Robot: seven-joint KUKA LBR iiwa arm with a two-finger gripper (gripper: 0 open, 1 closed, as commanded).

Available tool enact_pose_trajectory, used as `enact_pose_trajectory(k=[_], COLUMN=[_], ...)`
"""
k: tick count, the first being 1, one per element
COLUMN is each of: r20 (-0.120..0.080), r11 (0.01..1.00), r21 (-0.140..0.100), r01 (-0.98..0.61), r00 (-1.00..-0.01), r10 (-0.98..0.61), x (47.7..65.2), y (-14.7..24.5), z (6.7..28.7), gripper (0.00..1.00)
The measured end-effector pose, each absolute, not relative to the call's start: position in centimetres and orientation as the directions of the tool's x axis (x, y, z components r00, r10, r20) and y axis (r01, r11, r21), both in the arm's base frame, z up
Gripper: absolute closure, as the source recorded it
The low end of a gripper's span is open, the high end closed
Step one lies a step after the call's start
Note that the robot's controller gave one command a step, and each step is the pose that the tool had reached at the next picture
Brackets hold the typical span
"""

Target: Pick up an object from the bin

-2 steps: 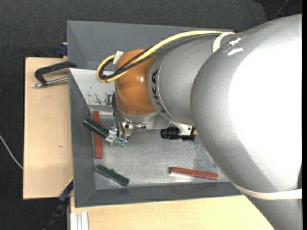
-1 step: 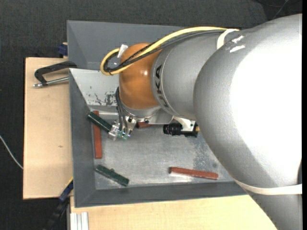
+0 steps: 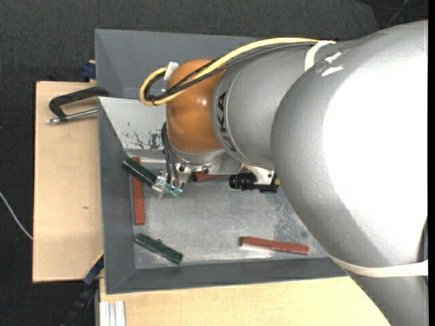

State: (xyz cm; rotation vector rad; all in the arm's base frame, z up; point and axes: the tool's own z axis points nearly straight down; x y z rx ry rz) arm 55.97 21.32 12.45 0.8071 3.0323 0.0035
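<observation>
i see the arm (image 3: 353,148) reaching in from the right, its broad grey links taking up most of that side of my view. the wrist is bent downward and wrapped in its orange cover (image 3: 194,114). a yellow cable (image 3: 224,56) arches along the top of the arm and loops round at the left of the cover. below the cover the pincer (image 3: 171,185) points down, low and left of centre. i can't tell whether it is open or closed.

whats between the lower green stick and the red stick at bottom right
Nothing; the camera view shows bare bin floor between the green stick and the red stick.
</observation>
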Motion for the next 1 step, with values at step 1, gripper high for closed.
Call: enact_pose_trajectory(k=[1], r20=[-0.001], r11=[0.831], r21=[0.003], r01=[0.556], r00=[-0.831], r10=[0.556], x=[55.54], y=[22.06], z=[12.47], gripper=[1.00])
